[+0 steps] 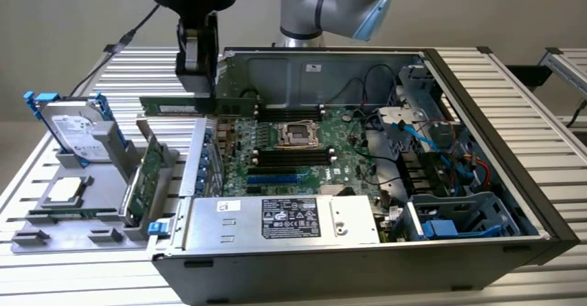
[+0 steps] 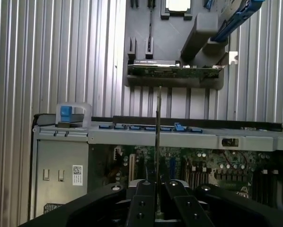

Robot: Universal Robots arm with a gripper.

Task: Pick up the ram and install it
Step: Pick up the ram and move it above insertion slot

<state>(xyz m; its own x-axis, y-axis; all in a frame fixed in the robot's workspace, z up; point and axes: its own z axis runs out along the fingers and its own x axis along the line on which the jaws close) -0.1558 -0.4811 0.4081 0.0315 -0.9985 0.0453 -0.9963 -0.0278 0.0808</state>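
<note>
Hand (image 1: 199,89) closed narrow, pinching the ram (image 1: 170,105) on its top edge near mid-length. The ram is off the bench (image 1: 82,278) in the air, over the open case's (image 1: 486,134) side wall, at about 10 o'clock from the motherboard (image 1: 266,175).

In the exterior view its long axis is level and runs 9 to 3 o'clock. The board stands on its long edge. One end pokes out toward 9 o'clock over the grey tray (image 1: 55,241), the other reaches in over the case. It is roughly parallel to the black slots (image 1: 291,156) and not seated in any.

In the wrist view the ram (image 2: 158,123) is edge-on, a thin line going straight out from the hand (image 2: 156,198).

Hard drive (image 1: 78,130) and expansion card (image 1: 148,175) stand upright in the tray, at 9 o'clock from the case.
</note>
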